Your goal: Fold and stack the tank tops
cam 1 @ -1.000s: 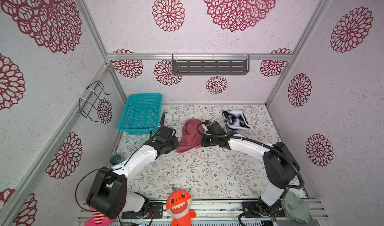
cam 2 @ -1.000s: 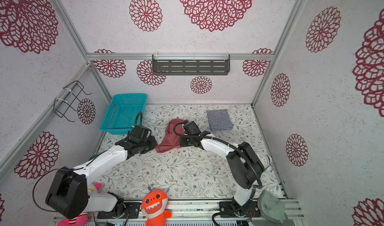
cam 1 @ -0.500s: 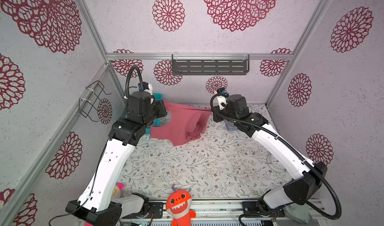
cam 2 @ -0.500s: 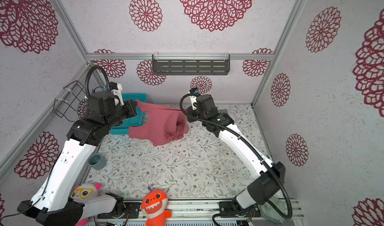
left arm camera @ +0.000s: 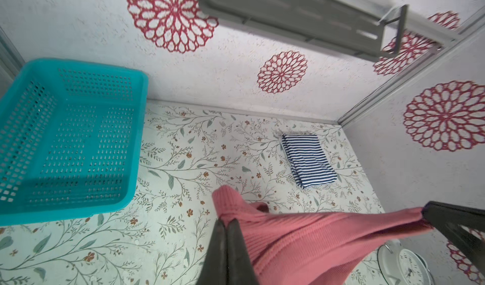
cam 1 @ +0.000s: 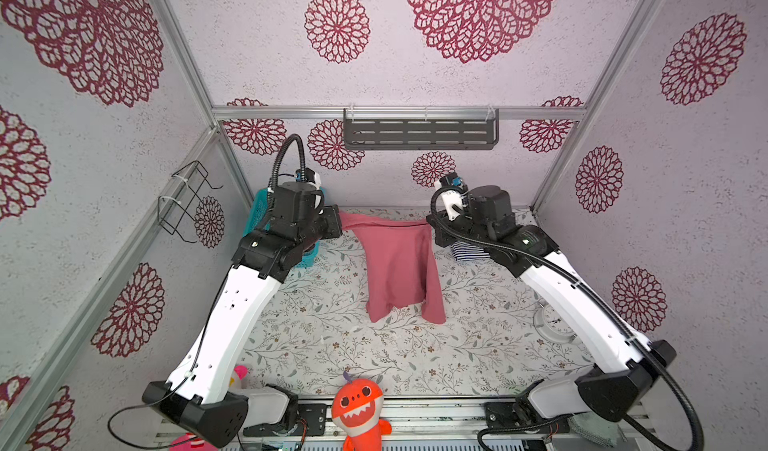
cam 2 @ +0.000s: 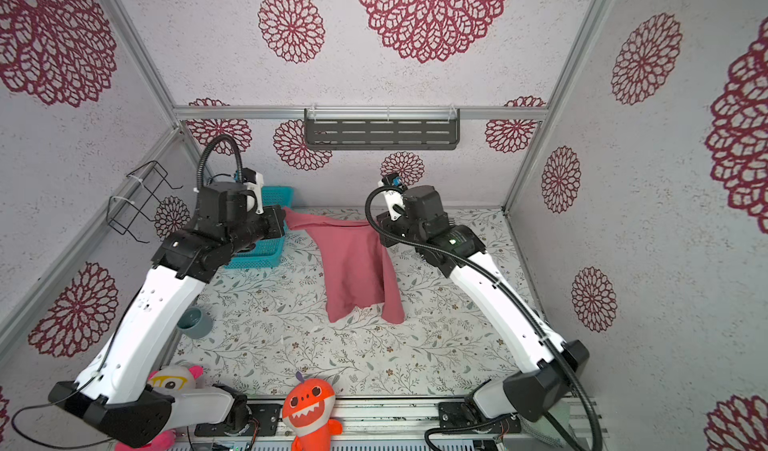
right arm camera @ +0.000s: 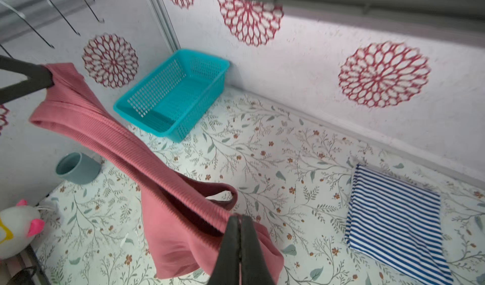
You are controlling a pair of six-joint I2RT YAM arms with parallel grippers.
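Rose-red tank top [cam 1: 395,262] up in the air, strung between both arms. Top edge pulled roughly level, body hanging toward the floral surface [cam 1: 374,357]; cannot tell whether the lower hem touches it

Left pincer [left arm camera: 227,222] clamped closed on one upper corner, ribbed cloth bunched over its tips. Right pincer [right arm camera: 240,218] closed tight on the opposite upper corner, a strap loop drooping just beside it

Striped tank top [left arm camera: 308,160] folded into a tidy rectangle, lying flat on the surface near the back wall, right side, well apart from the hanging garment. In a top view the right arm partly covers it

Teal basket [right arm camera: 204,55] sits in the back left corner against the wall. Grey-blue cup [cam 2: 194,322] upright at the left edge of the surface. Orange shark toy [cam 1: 357,403] at the front rail, middle. White clock [cam 1: 552,322] lies on the right side, partly under the right arm
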